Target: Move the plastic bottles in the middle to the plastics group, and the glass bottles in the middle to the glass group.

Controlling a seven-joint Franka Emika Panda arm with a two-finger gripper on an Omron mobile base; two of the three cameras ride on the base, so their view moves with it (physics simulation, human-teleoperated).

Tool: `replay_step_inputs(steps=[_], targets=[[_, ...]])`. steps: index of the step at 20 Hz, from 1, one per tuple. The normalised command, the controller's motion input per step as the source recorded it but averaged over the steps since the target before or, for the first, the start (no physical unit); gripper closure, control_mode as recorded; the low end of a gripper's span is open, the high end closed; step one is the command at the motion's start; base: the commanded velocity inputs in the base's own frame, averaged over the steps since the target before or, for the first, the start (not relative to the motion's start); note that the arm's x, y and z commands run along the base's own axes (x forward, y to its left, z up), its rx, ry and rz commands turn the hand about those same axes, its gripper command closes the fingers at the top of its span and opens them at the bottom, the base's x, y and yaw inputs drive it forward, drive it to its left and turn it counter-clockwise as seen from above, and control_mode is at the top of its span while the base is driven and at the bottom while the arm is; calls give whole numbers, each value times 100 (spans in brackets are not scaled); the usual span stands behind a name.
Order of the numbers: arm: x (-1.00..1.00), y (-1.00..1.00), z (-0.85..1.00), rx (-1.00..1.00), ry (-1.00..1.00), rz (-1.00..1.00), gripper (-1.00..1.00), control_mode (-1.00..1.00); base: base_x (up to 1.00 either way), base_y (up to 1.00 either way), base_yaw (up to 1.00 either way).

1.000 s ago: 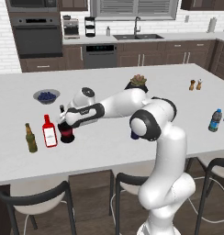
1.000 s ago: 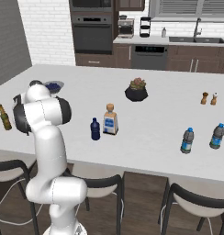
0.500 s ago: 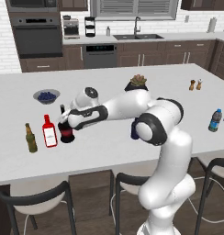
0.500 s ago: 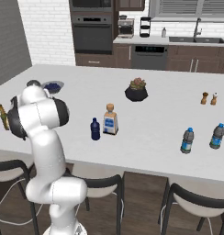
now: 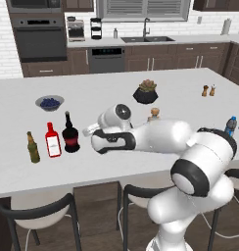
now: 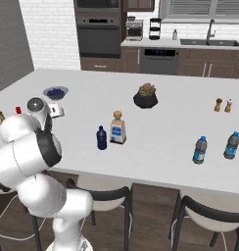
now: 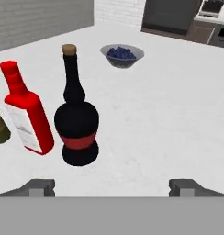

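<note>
The black bottle (image 5: 70, 135) stands upright and free on the surface (image 5: 121, 93), just beside the red bottle (image 5: 52, 140), with the olive bottle (image 5: 33, 147) on the red bottle's far side. A second ago the hand was down at the black bottle; it has since drawn back toward the middle of the surface, so that the bottle is now released and clear of the gripper (image 7: 112, 186). The jaws stand wide with nothing between them, and in the hand view the fingertips (image 7: 38, 187) sit well short of the black bottle. Judgement: this bottle is delivered to the glass group, so that part of the task is complete. Two items remain in the middle, well apart from the red bottle: the pale bottle (image 6: 117, 128) with the tan stopper and the navy bottle (image 6: 101, 138) just beside it. The blue-capped pair (image 6: 200, 150) stands at the opposite end of the surface from the red bottle. The next step is probably to swing the arm back for the pale bottle, which belongs with the red bottle, or for the navy bottle, which belongs with the blue-capped pair.
</note>
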Motion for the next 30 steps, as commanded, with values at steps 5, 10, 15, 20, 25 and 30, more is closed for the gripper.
replay_step_inputs(steps=[5,10,15,20,25,30], targets=[[-48,-100,71,0,0,-32,-100,-100,0,0,0],[-41,-99,100,0,5,-36,-100,-100,0,0,0],[-14,-79,89,-3,26,-27,-100,-100,0,0,0],[0,-13,-12,-1,41,0,-100,-100,0,0,0],[-1,-9,-56,0,10,0,-100,-100,0,0,0],[0,-41,-28,0,2,0,-100,-100,0,0,0]])
